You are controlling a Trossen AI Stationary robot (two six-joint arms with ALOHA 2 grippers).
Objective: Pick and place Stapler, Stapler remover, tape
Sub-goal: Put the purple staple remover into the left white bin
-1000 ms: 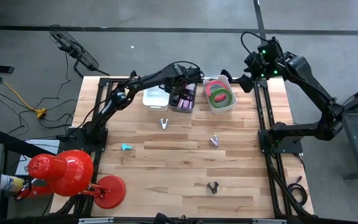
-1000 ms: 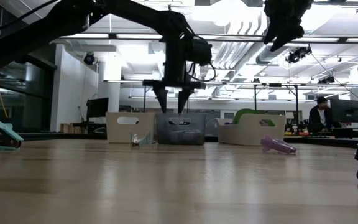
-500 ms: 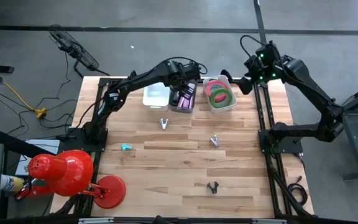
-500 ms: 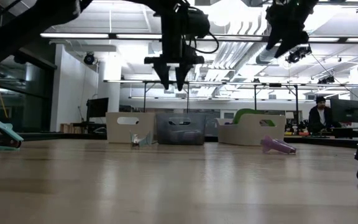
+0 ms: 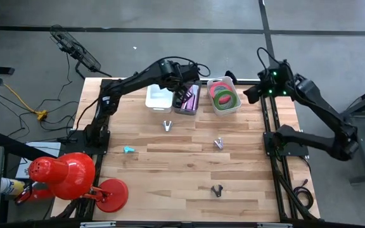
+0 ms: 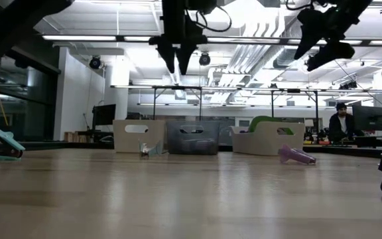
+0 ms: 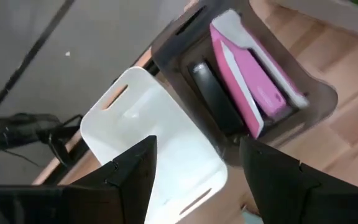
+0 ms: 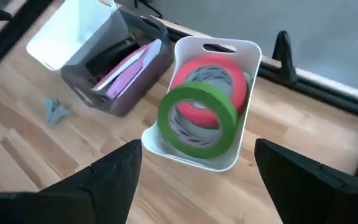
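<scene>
Hovering over the bins (image 5: 185,101) — left gripper (image 5: 186,79) spread, empty; right gripper (image 5: 249,93) likewise.

Three bins stand in a row at the desk's (image 5: 170,164) far edge. Tape rolls (image 5: 224,94) lie in the right bin (image 5: 224,109); staplers (image 5: 189,99) fill the middle bin (image 5: 187,111), beside the left bin (image 5: 158,98).

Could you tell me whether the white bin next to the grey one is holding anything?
No, in the left wrist view the white bin shows only its bare floor, while the grey bin beside it holds staplers.
</scene>
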